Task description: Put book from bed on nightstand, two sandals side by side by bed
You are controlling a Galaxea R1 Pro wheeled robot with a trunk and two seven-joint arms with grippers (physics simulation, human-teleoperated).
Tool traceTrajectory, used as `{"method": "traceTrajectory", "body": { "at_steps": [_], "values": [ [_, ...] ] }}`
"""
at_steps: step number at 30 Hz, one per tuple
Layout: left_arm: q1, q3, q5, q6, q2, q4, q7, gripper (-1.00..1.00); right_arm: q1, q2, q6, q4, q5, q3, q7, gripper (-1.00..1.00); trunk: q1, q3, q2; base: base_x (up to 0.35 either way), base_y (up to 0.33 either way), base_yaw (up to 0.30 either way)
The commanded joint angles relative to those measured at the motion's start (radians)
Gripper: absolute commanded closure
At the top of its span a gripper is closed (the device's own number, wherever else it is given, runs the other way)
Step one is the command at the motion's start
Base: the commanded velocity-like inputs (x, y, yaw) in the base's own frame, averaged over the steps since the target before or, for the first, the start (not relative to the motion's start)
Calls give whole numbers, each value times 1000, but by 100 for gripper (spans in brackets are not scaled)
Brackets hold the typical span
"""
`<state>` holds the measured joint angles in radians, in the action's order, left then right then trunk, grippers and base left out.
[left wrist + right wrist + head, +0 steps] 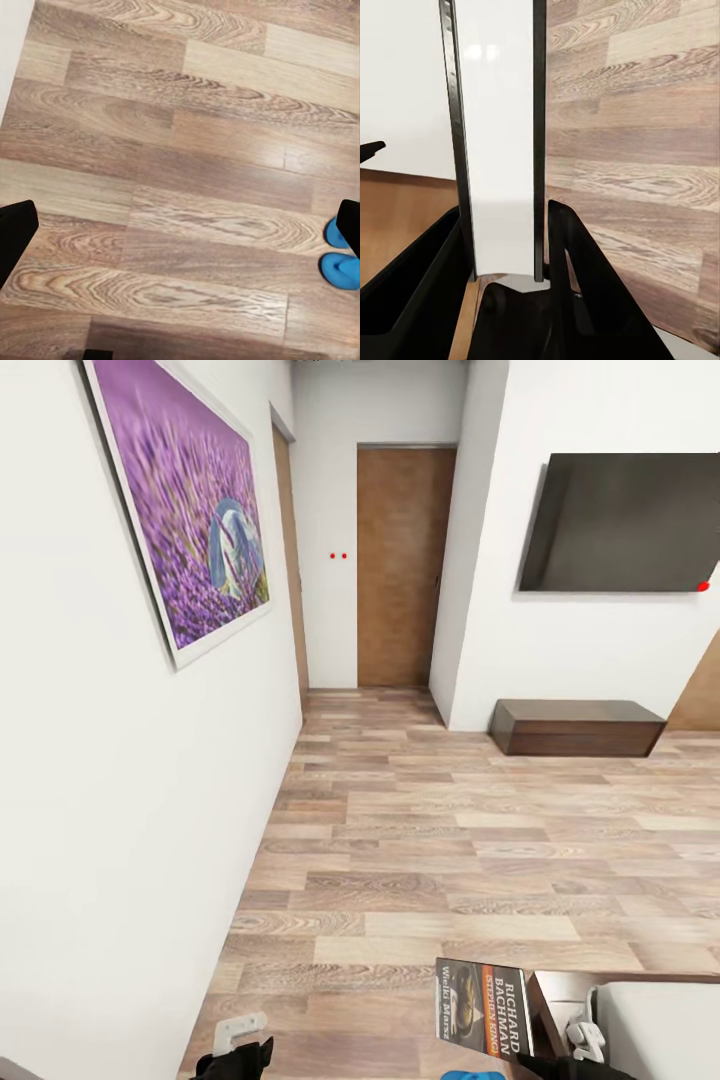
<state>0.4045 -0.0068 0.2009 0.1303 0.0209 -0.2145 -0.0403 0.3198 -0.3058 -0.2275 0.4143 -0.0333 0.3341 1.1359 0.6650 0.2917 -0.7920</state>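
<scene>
The book stands upright, clamped edge-on between the two black fingers of the right gripper, its cover facing the head camera. The right arm is low at the robot's right front, beside the bed corner. The left gripper hangs low over the wood-plank floor, jaws spread and empty. The two blue sandals lie side by side on the floor. A low dark cabinet stands beneath the wall television.
</scene>
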Motion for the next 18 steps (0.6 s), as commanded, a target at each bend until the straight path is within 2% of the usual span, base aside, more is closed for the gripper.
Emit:
{"method": "traceTrajectory", "body": {
  "at_steps": [1, 18],
  "values": [
    [1, -1, 9, 3, 0, 1, -4, -100, 1, 1, -10, 0, -4, 6, 5, 100, 0, 0, -1, 0, 0, 0],
    [1, -1, 8, 3, -1, 1, -4, -100, 1, 1, -10, 0, -4, 6, 5, 100, 0, -8, -1, 0, 0, 0]
  ]
}}
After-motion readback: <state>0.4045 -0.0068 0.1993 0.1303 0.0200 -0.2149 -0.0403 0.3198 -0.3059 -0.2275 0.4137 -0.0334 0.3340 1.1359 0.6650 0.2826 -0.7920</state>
